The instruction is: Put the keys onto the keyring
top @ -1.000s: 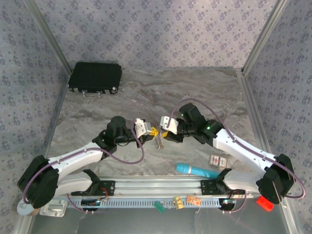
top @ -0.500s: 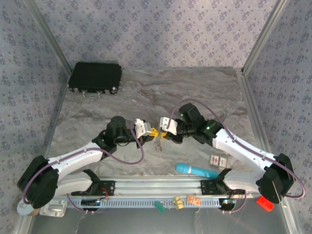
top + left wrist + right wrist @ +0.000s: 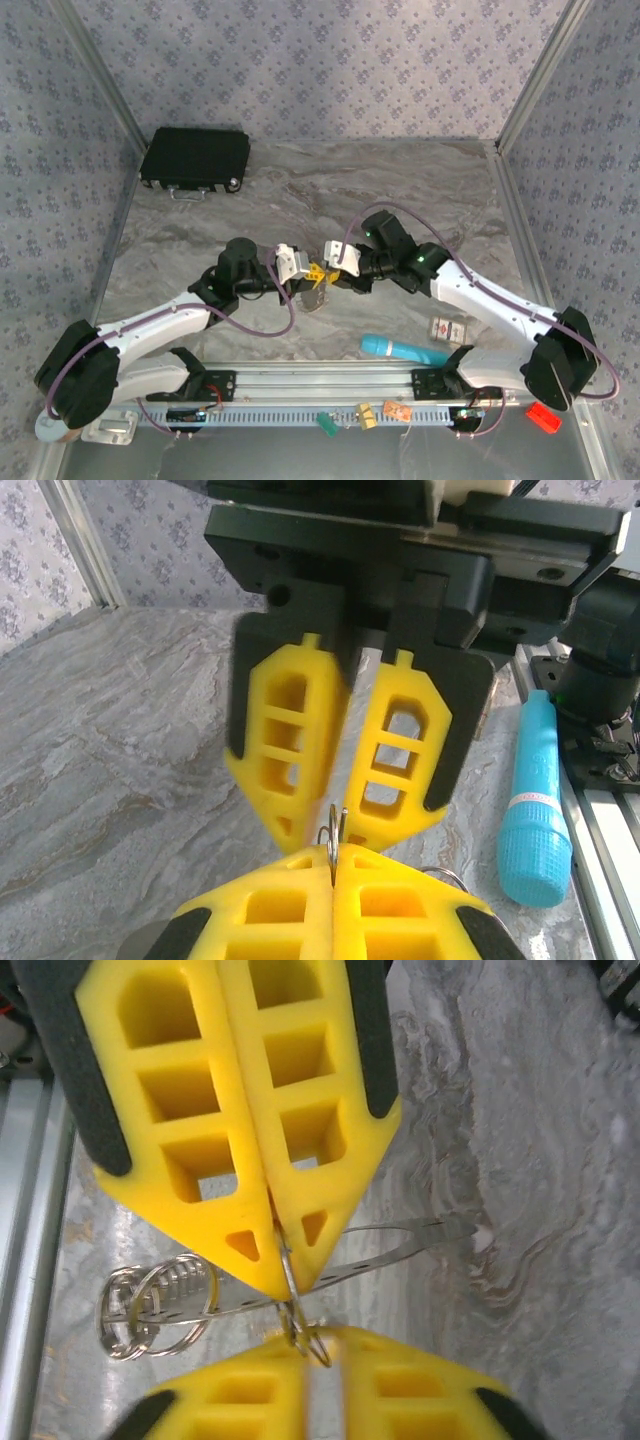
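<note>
A thin silvery keyring (image 3: 333,832) is held above the middle of the marble table. My left gripper (image 3: 312,270) is shut on it, its yellow fingertips (image 3: 300,880) pressed together. Tip to tip with it, my right gripper (image 3: 331,274) is slightly open at the ring (image 3: 296,1322). In the right wrist view, the left gripper (image 3: 285,1278) points down at the right one. Below the keyring hangs a bunch of metal rings (image 3: 150,1300) with a flat perforated strip (image 3: 390,1250). The bunch (image 3: 313,299) appears grey from above. No yellow-headed keys can be made out.
A turquoise cylinder (image 3: 402,349) lies near the front rail, right of centre (image 3: 535,800). A black case (image 3: 195,157) sits at the back left. A small patterned box (image 3: 446,328) is by the right arm. Green (image 3: 326,424), orange (image 3: 397,410) and red (image 3: 540,417) pieces lie along the front edge.
My right gripper has moved a little to the left, closing up on the left gripper. The hanging metal bunch has shifted left, under the left gripper.
</note>
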